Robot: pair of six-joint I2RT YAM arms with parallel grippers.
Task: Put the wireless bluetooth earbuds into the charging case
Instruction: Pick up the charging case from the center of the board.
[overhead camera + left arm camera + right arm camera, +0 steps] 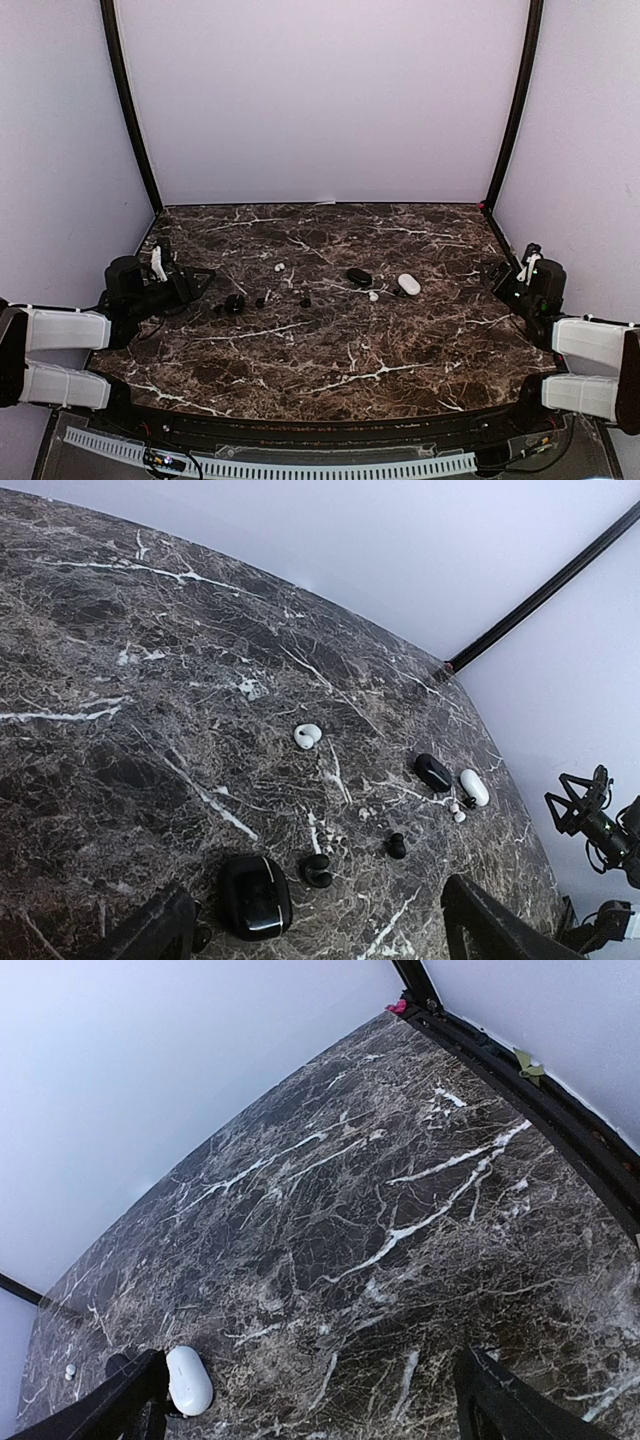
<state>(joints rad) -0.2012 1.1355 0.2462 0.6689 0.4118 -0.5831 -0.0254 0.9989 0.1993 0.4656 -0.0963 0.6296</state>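
Earbuds point(279, 267): I count six, all loose on the marble table point(350, 370). Two are white: the lone white earbud point(307, 735), and the small white earbud point(458, 815) just beside the white case point(474, 787). Four are black: the first black earbud point(317, 870) next to the near black case point(255, 895), the second black earbud point(397, 846) to its right, one just left of that case, and one by the white case. Cases: three, one white and two black. The far black case point(433, 772) lies beside the white one. Left gripper point(203, 283) and right gripper point(505, 280): jaws spread wide, holding nothing, each near its own side edge.
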